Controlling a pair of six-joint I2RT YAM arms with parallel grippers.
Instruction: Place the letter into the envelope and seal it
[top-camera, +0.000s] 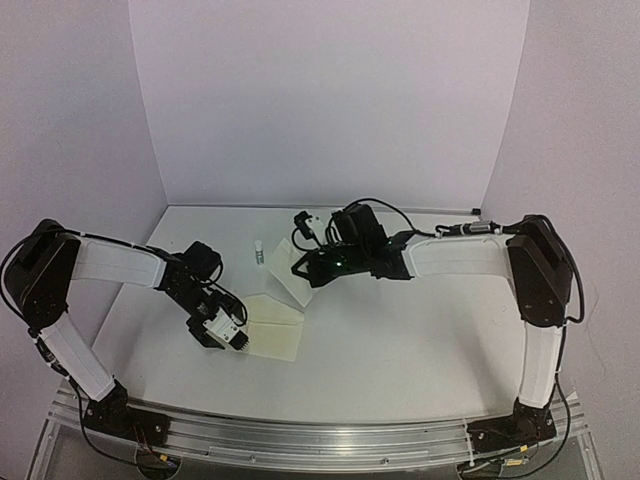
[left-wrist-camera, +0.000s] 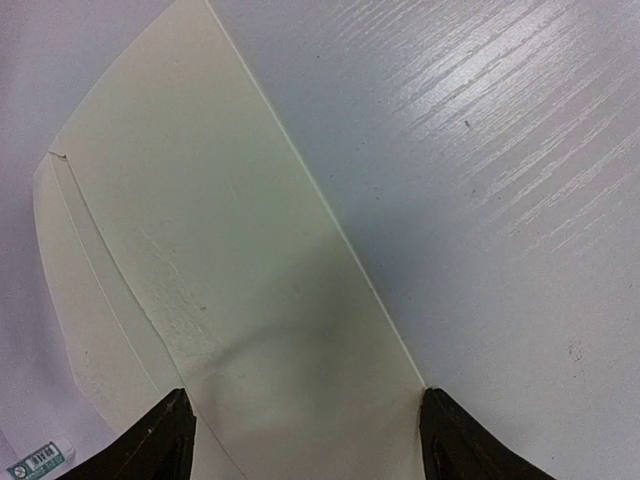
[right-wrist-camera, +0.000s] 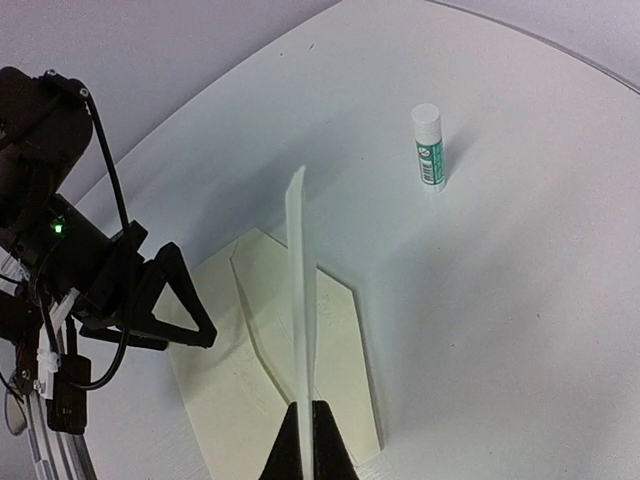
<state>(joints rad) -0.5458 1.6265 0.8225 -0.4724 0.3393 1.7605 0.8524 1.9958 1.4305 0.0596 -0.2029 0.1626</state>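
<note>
Cream envelope (top-camera: 272, 338) flat on white table (top-camera: 420, 340), letter (right-wrist-camera: 300, 280) upright in right pincer (right-wrist-camera: 307, 430).

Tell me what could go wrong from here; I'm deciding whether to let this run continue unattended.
The right gripper is shut on the raised letter, while the left gripper stands open over the envelope, not gripping it; a pull may drag or crease the paper. The glue stick stands upright beyond the envelope, and a swinging arm might topple it.
</note>
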